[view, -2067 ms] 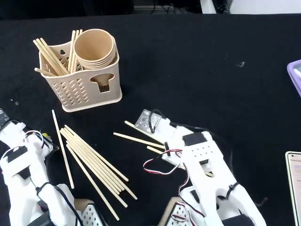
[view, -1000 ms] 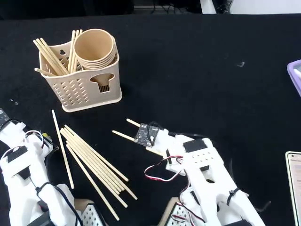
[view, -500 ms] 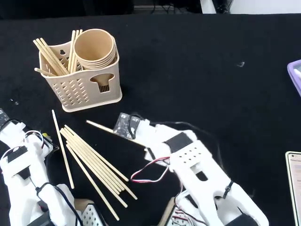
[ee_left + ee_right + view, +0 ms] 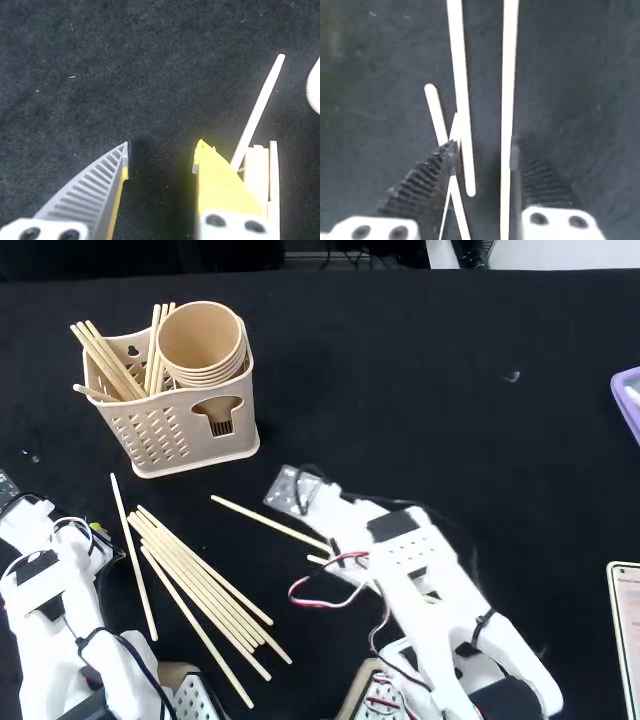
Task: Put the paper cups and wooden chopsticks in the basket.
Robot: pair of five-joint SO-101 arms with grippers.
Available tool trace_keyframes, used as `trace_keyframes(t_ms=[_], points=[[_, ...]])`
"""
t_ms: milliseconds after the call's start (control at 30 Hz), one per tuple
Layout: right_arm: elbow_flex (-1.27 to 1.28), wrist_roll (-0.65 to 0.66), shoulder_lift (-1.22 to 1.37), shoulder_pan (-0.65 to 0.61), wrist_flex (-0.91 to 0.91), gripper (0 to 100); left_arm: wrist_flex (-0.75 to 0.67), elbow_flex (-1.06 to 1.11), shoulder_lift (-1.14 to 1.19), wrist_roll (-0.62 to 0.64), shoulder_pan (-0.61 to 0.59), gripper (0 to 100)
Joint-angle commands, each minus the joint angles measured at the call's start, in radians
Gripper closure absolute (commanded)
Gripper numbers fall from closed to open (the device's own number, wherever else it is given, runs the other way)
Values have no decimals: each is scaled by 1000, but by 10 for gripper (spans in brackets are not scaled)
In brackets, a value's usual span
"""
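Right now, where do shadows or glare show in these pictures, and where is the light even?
High view: even light, no glare on the basket, shadows lost on the black table. Left wrist view: a dark shadow on the table between the fingers of the left gripper. Right wrist view: chopsticks brightly lit, shadow beside the right gripper.

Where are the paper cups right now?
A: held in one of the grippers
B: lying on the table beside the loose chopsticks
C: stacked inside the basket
C: the paper cups sit nested together in one compartment of the basket, beside chopsticks standing in the other.
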Motion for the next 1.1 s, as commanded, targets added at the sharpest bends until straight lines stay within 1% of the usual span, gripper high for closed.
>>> trace_keyframes(t_ms=[0, 133, 300, 433, 500, 567, 733, 867, 1000, 1067], points=[[-8, 75, -12, 51, 69, 832, -6, -39, -23, 0, -7, 784], [53, 110, -15, 46, 97, 847, -6, -41, -23, 0, -7, 784], [96, 110, -15, 51, 37, 864, -6, -41, -23, 0, -7, 784], [65, 101, -15, 51, 32, 990, -6, -41, -23, 0, -7, 784], [36, 78, -16, 52, 40, 977, -6, -41, -23, 0, -7, 784], [-1, 66, -16, 51, 75, 988, -6, -41, -23, 0, -7, 784], [-70, 68, -15, 48, 126, 987, -6, -41, -23, 0, -7, 784], [-125, 58, -7, 8, 94, 987, -6, -41, -23, 0, -7, 784], [-120, -5, -2, -78, 3, 988, -8, -39, -23, 0, -7, 784], [-128, -2, 13, -78, 23, 988, -8, -39, -23, 0, -7, 784]])
